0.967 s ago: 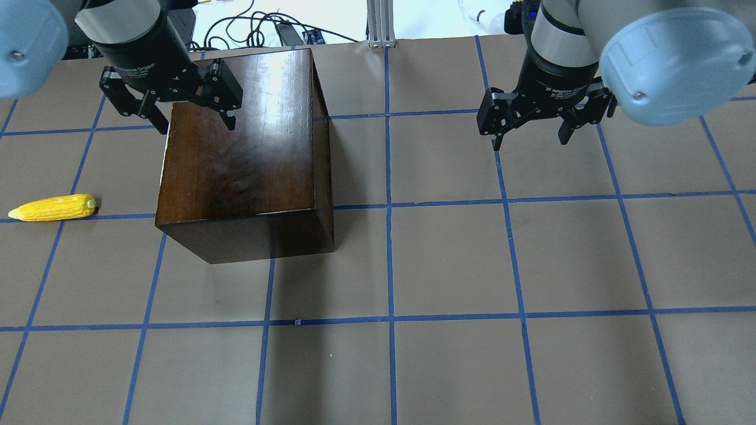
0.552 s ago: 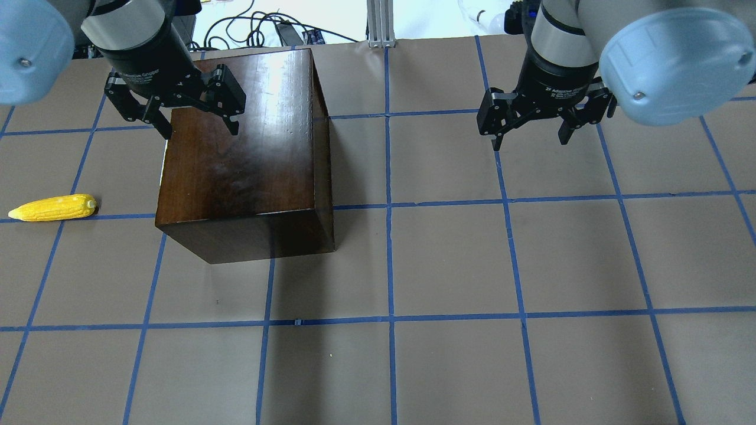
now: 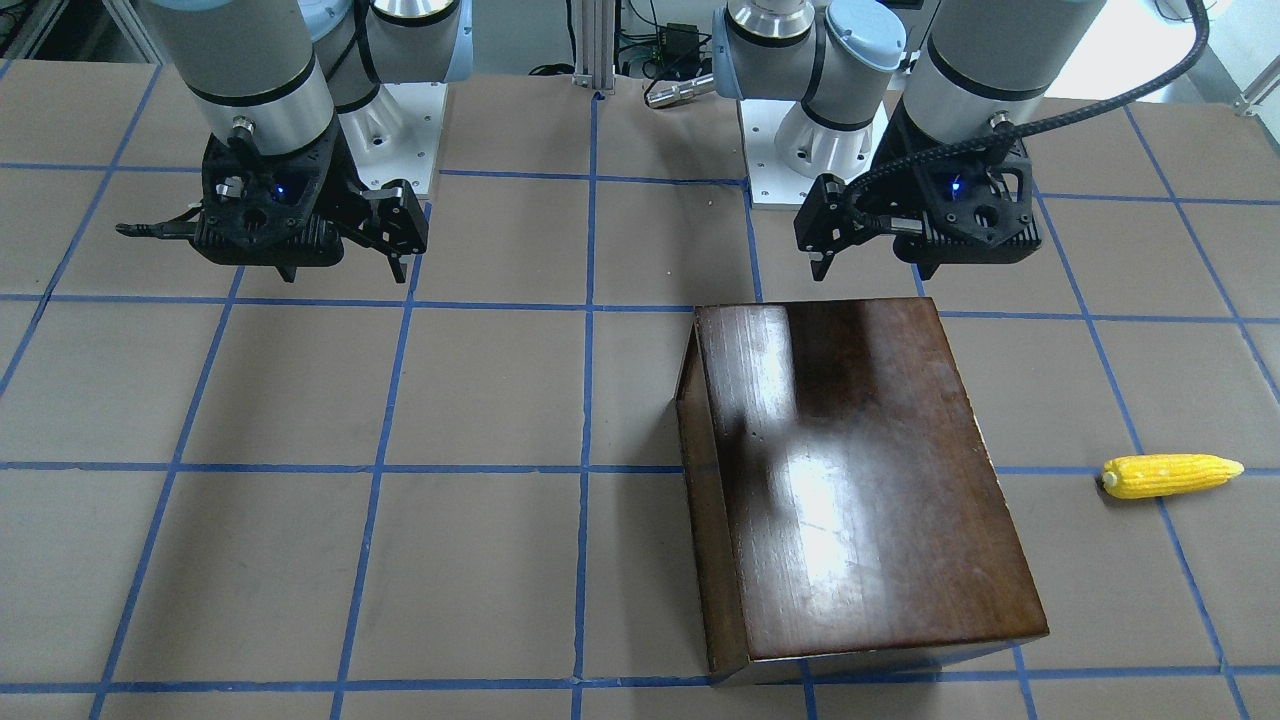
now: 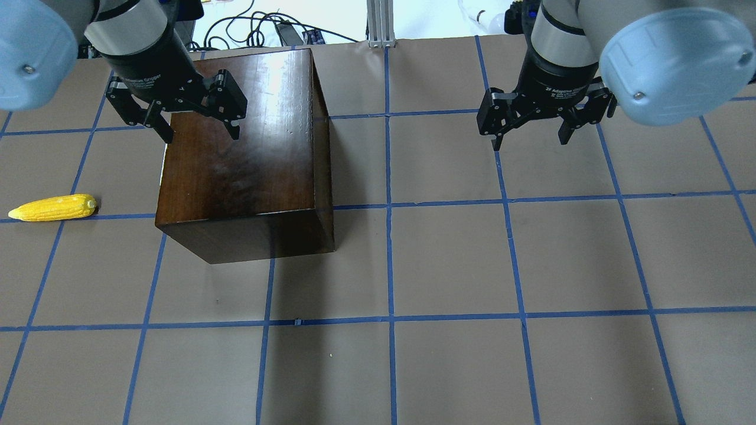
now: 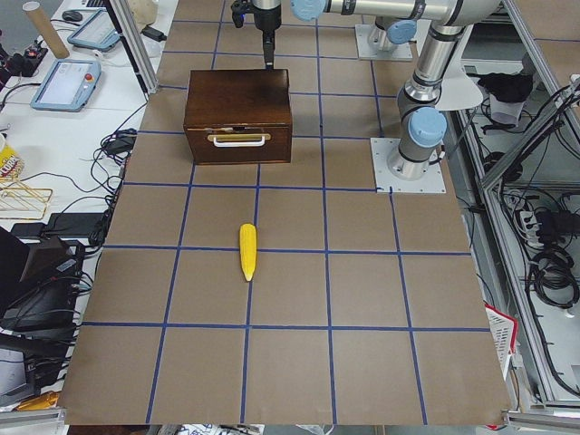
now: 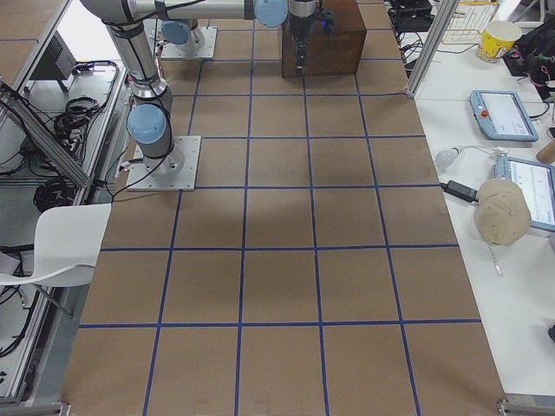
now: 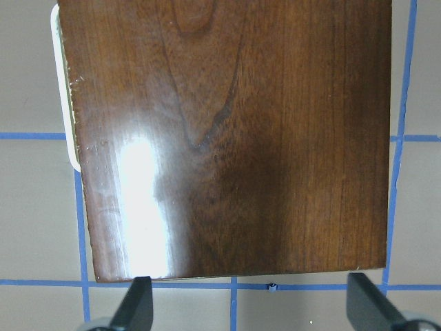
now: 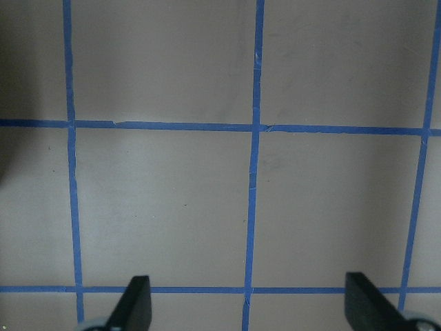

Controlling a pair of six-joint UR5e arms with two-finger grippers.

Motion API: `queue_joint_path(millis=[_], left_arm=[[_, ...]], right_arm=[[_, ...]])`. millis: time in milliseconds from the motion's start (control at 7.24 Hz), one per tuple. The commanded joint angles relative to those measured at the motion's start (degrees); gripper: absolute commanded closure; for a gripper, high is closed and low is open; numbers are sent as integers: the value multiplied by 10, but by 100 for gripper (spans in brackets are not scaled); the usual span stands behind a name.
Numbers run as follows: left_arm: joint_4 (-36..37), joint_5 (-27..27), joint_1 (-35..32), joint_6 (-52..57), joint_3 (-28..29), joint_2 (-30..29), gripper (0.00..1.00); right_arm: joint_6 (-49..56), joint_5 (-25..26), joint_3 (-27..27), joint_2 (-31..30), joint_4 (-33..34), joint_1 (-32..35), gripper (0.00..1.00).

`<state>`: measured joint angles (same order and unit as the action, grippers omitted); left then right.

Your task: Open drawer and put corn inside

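We see our left gripper (image 4: 201,134) hanging with its fingers spread wide and nothing between them, above one end of the glossy dark-brown wooden box (image 4: 242,165). Our right gripper (image 4: 530,141) is likewise wide open and empty, over bare brown table (image 4: 449,366) crossed with blue tape lines (image 4: 390,260), well apart from the box. The drawer (image 5: 237,147) sits pushed fully in, its white handle (image 5: 240,140) facing the robot's left. The corn (image 4: 53,208) lies on the table on that same side, apart from the box.
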<state>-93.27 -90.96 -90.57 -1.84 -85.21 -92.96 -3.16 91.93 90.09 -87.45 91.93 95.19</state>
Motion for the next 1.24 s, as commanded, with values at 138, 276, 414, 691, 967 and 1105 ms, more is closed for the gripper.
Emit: queue_joint_path(millis=[138,276,414,691,967,1105], left_arm=[[0,-1,-1,0,-1,7,0],[1,0,-1,0,0,4,0],[2,1,-1,0,0,2,0],[14,3,1,0,0,0,0],[13,5,3,5,0,2,0],[14,6,14,10,0,2,0]], right_arm=[[0,0,0,0,0,0,0],[0,0,0,0,0,0,0],[0,0,0,0,0,0,0],[0,0,0,0,0,0,0],[0,0,0,0,0,0,0],[0,0,0,0,0,0,0]])
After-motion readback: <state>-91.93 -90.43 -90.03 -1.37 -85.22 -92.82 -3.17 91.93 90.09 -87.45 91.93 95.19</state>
